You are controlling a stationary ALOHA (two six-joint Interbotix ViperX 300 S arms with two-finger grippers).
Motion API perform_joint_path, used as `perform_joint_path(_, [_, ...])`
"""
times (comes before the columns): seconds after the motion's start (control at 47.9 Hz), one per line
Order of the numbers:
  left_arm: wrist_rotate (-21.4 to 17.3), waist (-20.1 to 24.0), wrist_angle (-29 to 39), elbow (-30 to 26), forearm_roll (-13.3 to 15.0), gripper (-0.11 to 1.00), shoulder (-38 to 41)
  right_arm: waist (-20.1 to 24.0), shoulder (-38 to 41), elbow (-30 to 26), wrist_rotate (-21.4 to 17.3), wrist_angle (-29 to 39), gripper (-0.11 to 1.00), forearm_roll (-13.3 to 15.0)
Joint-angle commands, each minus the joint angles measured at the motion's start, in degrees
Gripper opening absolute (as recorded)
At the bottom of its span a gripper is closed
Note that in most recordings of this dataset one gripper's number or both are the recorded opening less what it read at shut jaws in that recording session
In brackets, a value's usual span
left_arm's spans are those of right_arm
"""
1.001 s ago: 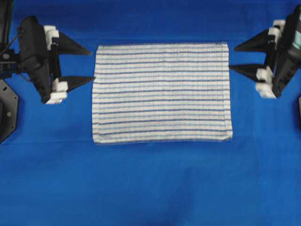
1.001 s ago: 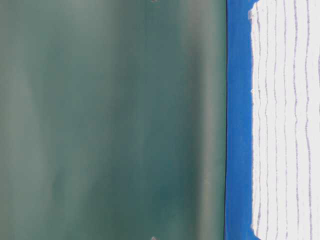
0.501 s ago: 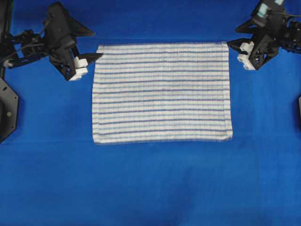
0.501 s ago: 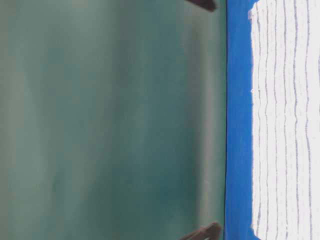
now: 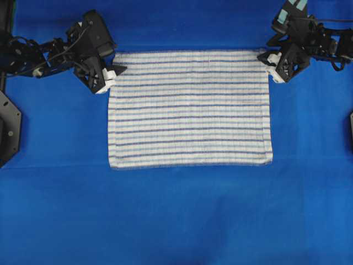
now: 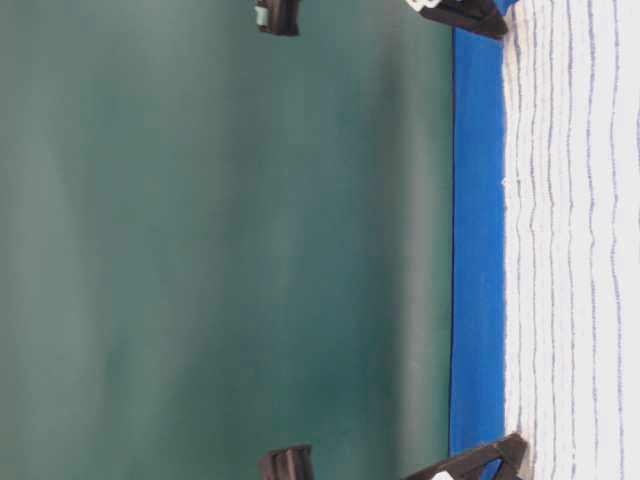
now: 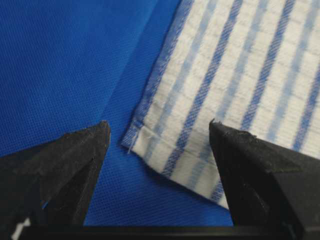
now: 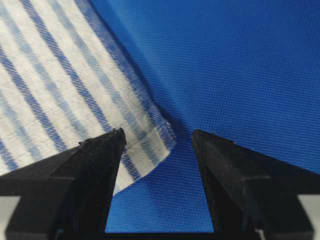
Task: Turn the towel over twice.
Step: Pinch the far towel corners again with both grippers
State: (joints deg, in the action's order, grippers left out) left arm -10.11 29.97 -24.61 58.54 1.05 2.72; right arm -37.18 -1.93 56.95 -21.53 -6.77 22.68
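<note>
- Not much clutter here: just the towel [image 5: 190, 108] lying flat on the blue cover [image 5: 176, 215] of the table, nothing sitting on it or blocking it.
- Left tool [image 5: 115, 73] is at the towel's far-left corner and right tool [image 5: 267, 59] at the far-right corner in the overhead view, both with jaws spread wide and nothing pinched.
- Wrist views give the good stuff: the left one shows the hemmed corner [image 7: 137, 137] lying between the two black fingers [image 7: 75, 160], one over bare cover and one over the stripes. The right one shows its corner [image 8: 162, 137] slightly curled up off the cover.
- Table-level view adds a plain green wall [image 6: 220, 240] behind the table, plus the tool tips low at the towel's two ends.
- Towel's long axis runs left to right in the overhead view, stripes parallel to it, edges square to the table.
</note>
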Motion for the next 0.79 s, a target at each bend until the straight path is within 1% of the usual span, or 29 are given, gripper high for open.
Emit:
perform_joint_path(0.0, [0.1,0.7,-0.4,-0.8,0.0,0.75,0.0,-0.5,0.4,-1.2,0.1,-1.0,0.61,0.4])
perform_joint_path(0.125, [0.1,1.4,0.4,-0.7,0.0,0.72,0.7,-0.6,1.5,-1.1,0.3,-1.9,0.6,0.6])
perform_joint_path(0.188, [0.1,1.6,1.2,-0.8,0.0,0.66,1.1,-0.6,1.9,-1.1,0.3,-2.1,0.56,0.8])
perform_joint_path(0.23, [0.1,1.6,1.8,-1.0,0.0,0.54,1.3,-0.6,2.0,-1.0,0.4,-2.1,0.51,0.9])
perform_joint_path(0.25, [0.0,1.6,1.9,-1.1,0.0,0.49,1.6,-0.6,2.0,-0.9,0.3,-2.1,0.46,1.0])
perform_joint_path(0.271, [0.0,1.6,2.3,-1.2,0.0,0.44,1.8,-0.6,2.0,-0.9,0.3,-2.1,0.39,1.1])
perform_joint_path(0.313, [0.0,1.6,2.6,-1.4,0.1,0.32,2.3,-0.6,2.0,-0.7,0.3,-2.1,0.28,1.1])
perform_joint_path(0.376, [0.0,1.6,3.3,-1.7,0.0,0.17,3.1,-0.6,2.0,-0.5,0.4,-2.2,0.11,1.1])
perform_joint_path(0.396, [0.0,1.6,3.5,-1.8,0.1,0.13,3.3,-0.6,2.0,-0.5,0.4,-2.1,0.08,1.1])
perform_joint_path(0.459, [0.0,1.6,4.3,-2.0,0.1,0.03,3.8,-0.6,1.9,-0.4,0.4,-2.1,0.08,1.1])
perform_joint_path(0.668, [0.1,1.6,5.2,-1.8,0.0,0.03,3.0,-0.6,1.7,-0.4,0.3,-2.1,0.08,1.1])
perform_joint_path(0.772, [0.0,1.8,6.6,-2.0,0.0,0.03,0.8,-1.0,1.3,-1.0,0.3,-1.9,0.08,1.0])
